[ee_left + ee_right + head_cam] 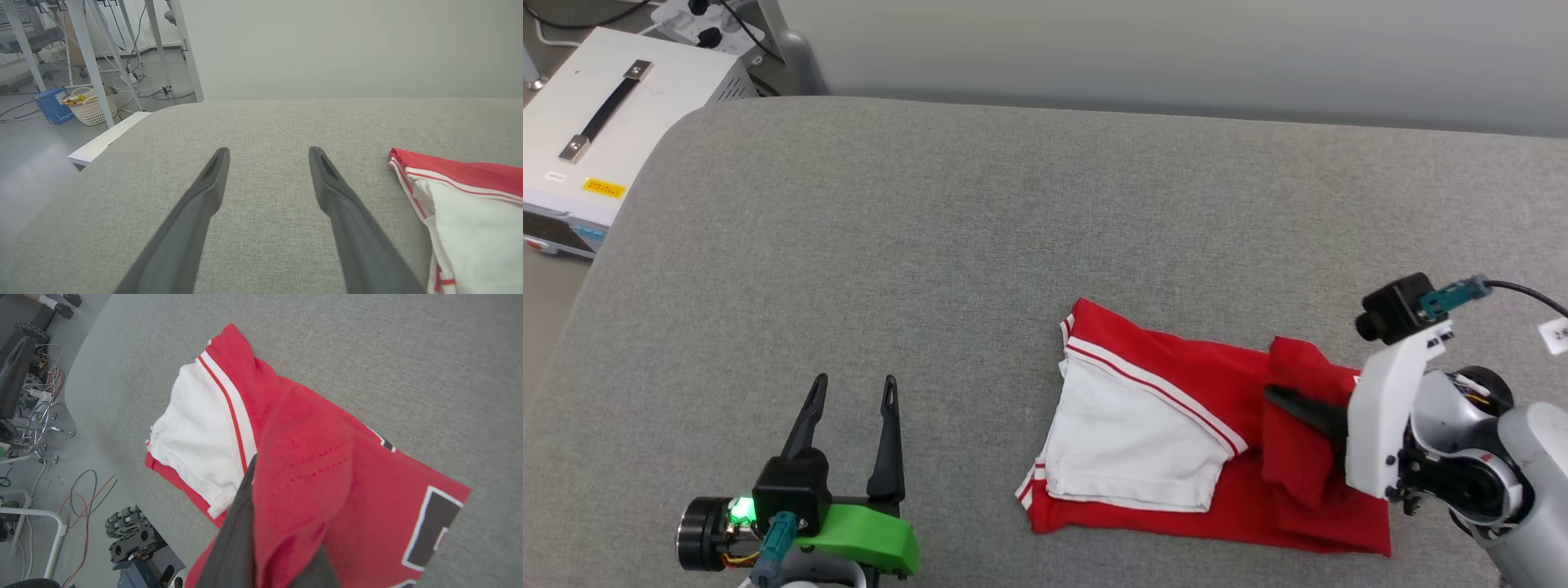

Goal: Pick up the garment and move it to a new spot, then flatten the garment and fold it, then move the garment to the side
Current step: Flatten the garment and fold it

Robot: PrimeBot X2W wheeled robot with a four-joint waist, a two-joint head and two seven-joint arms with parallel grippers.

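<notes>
The garment [1176,359] lies partly folded on the grey fabric surface [931,245], right of centre, with a white sleeve [1135,433] and stripe trim on top. My right gripper [1278,400] is shut on a raised fold of red cloth at the garment's right end; one dark finger [1303,406] shows and the other is under the cloth. The right wrist view shows that fold [310,457] draped over the gripper [278,473], and black white-outlined print [433,526] at the garment's edge. My left gripper [855,384] rests open and empty at the lower left, apart from the garment [470,204].
A white case with a black handle [596,122] stands off the surface's far left corner. Beyond the left edge, the floor holds a white basket [92,110], a blue box [53,106], table legs and cables. A wheeled base [130,535] sits below the near edge.
</notes>
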